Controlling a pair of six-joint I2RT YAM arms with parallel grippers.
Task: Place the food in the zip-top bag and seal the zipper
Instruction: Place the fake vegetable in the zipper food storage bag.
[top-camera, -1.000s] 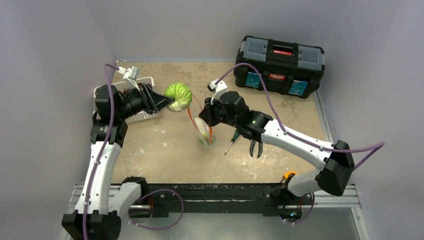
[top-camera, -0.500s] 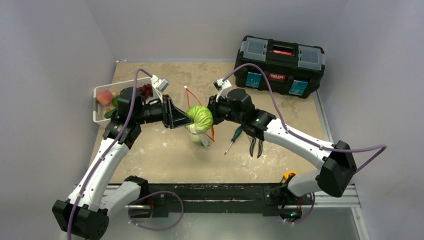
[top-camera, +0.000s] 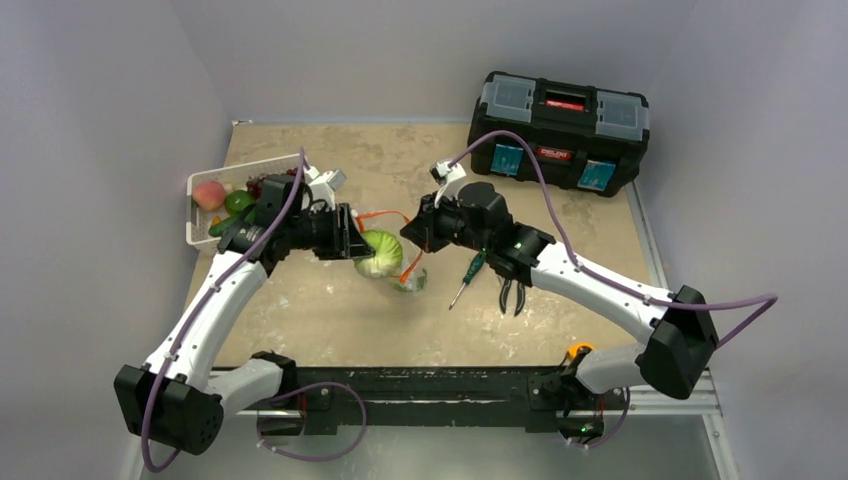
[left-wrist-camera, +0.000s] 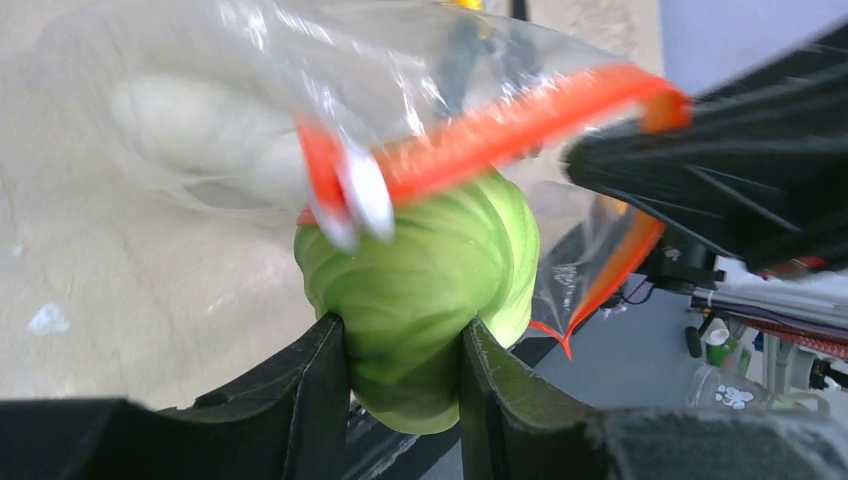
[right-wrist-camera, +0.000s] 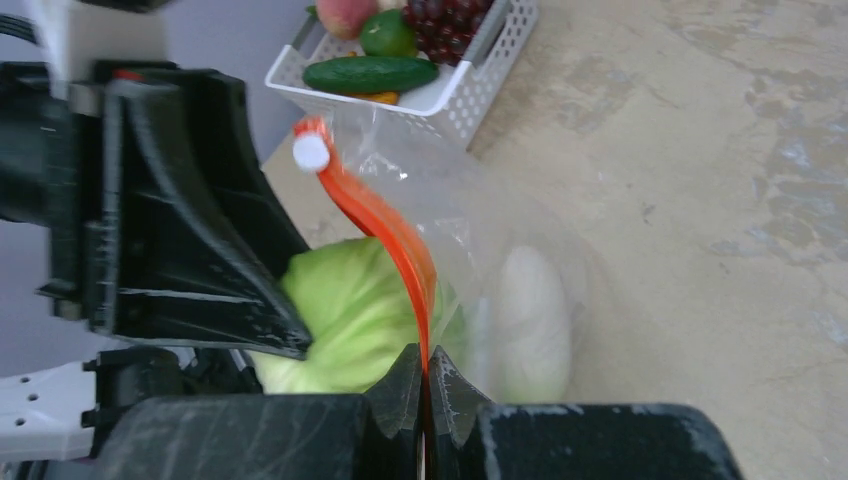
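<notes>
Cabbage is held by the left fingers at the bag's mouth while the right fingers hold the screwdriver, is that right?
Not quite. The right fingers pinch the orange zipper of the bag, not the screwdriver, which lies on the table; the right wrist view shows this. The left fingers do hold the cabbage at its mouth.

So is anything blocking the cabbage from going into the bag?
Only the bag itself: its orange zipper strip crosses the front of the cabbage, pinched by the right gripper. Nothing else visible sits between the cabbage, in the left gripper, and the bag's mouth.
</notes>
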